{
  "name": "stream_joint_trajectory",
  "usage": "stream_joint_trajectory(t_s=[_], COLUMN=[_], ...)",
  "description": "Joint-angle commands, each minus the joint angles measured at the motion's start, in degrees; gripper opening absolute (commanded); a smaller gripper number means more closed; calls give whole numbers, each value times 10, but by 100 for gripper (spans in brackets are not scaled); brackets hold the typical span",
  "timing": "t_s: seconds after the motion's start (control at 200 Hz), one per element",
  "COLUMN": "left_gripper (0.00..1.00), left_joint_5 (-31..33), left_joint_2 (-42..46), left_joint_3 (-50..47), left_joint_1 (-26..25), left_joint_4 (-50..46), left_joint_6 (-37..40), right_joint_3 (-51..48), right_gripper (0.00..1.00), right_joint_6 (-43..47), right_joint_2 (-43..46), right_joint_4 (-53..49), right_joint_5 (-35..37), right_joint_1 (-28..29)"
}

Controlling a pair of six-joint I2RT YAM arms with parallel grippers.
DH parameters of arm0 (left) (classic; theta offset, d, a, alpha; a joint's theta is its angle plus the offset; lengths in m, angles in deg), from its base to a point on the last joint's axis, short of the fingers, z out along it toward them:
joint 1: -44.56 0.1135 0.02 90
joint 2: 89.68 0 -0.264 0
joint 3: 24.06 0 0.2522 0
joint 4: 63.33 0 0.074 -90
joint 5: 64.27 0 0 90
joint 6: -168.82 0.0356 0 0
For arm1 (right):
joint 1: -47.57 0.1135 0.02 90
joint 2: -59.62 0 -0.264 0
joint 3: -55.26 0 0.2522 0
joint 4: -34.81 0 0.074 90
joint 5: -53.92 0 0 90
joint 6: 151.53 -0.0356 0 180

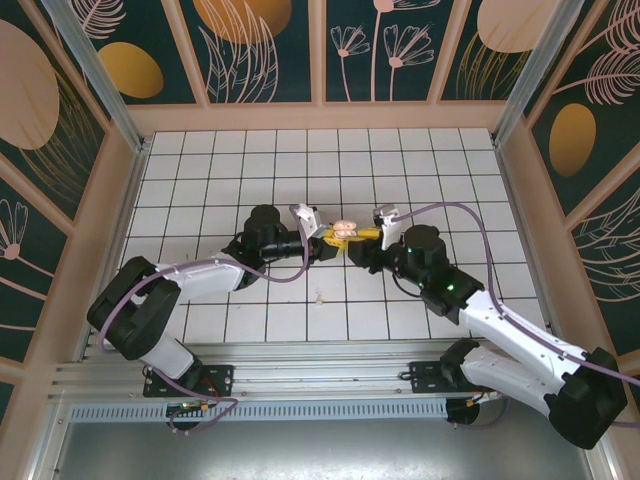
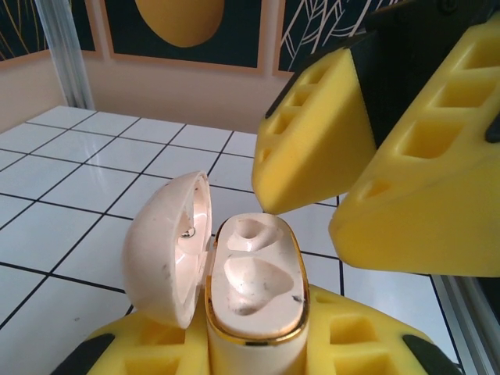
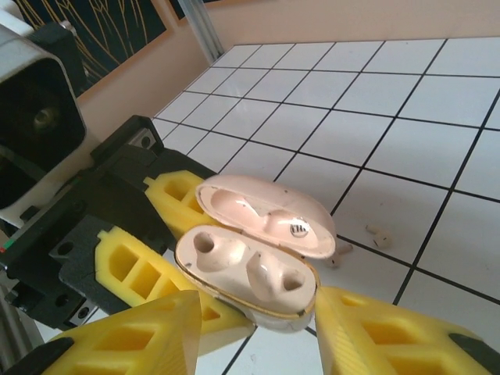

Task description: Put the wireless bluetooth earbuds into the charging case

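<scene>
Left wrist view: my left claw (image 2: 254, 355) is pinched tight on the base of the charging case (image 2: 256, 308), holding it clear of the tiled surface (image 2: 70, 234) with the lid (image 2: 164, 250) swung wide. My right claw (image 2: 306, 212) hovers just above the wells, jaws parted, gripping nothing. No earbud sits in either well. Right wrist view: two tiny pale bits (image 3: 379, 234) lie on a tile beyond the case, too small to name. The danger now: a yellow fingertip (image 2: 273, 199) clips the lid or rim, twisting the case in my narrow grip.
</scene>
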Motion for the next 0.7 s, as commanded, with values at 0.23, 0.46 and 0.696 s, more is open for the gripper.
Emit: stream_joint_trajectory(t_s=[0.23, 0.46, 0.696], left_gripper=[22, 22, 22], left_joint_5=[61, 106, 116], left_joint_2=[22, 10, -6], left_joint_3=[-3, 14, 3], left_joint_1=[-1, 1, 11], left_joint_4=[-1, -43, -25], left_joint_6=[-5, -15, -60], right_joint_3=[18, 38, 78], right_gripper=[44, 44, 42], right_joint_6=[-58, -74, -145], right_joint_2=[4, -21, -32], right_joint_4=[-69, -117, -232], right_joint_5=[-57, -53, -3], right_joint_1=[-53, -51, -47])
